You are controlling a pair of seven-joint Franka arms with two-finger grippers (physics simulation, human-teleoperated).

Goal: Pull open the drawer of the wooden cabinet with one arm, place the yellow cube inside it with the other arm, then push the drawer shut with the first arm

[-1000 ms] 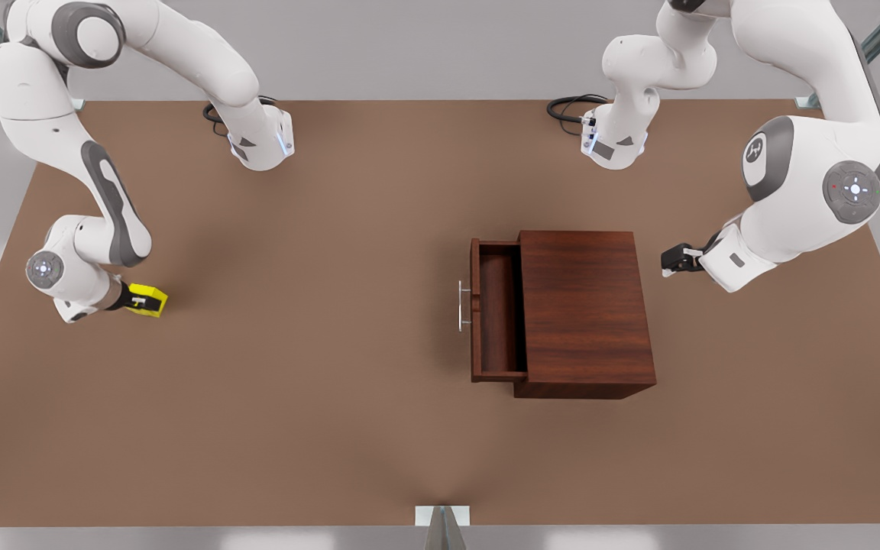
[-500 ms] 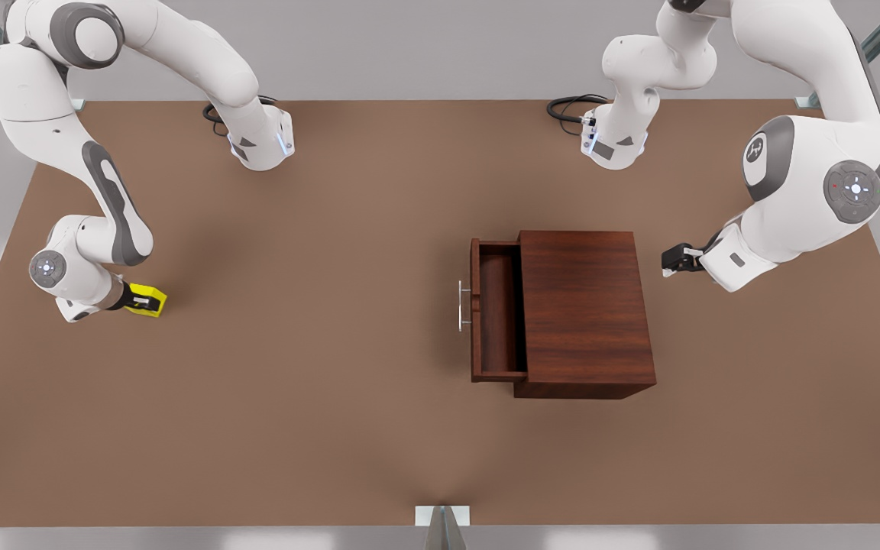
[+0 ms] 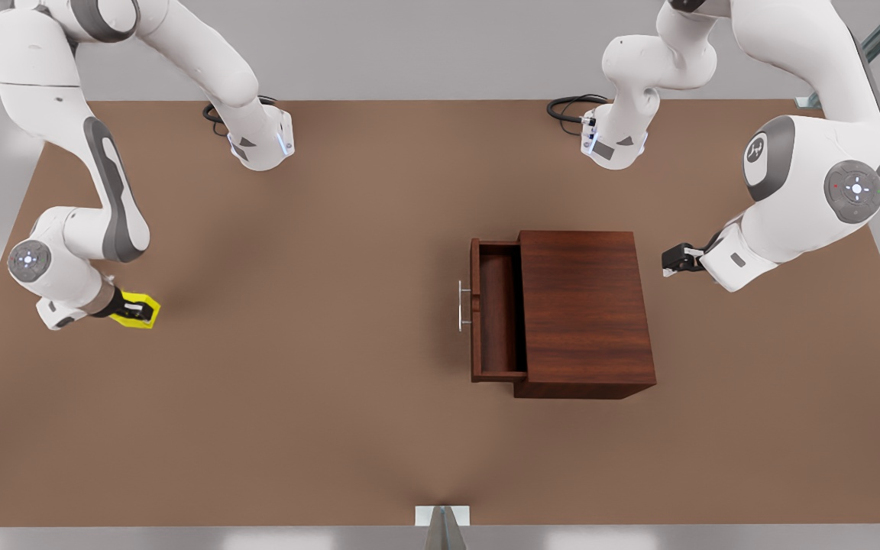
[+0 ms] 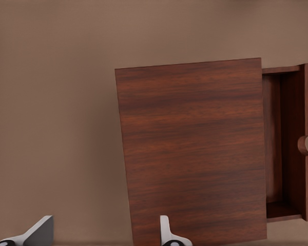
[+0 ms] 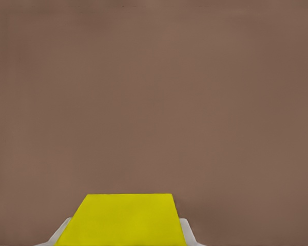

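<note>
The wooden cabinet stands right of the table's middle in the front view. Its drawer is pulled out toward the front view's left, with nothing inside and its silver handle free. My left gripper hovers behind the cabinet's back side, open; its fingertips spread wide over the bare table. At the front view's far left, my right gripper is shut on the yellow cube. The cube sits between its fingers.
The brown table stretches wide between the cube and the drawer. Both arm bases and cables sit along the far edge. A small metal bracket marks the near edge.
The right gripper with the yellow cube has shifted slightly toward the front view's lower left and turned a little. The left arm, cabinet and drawer have not moved.
</note>
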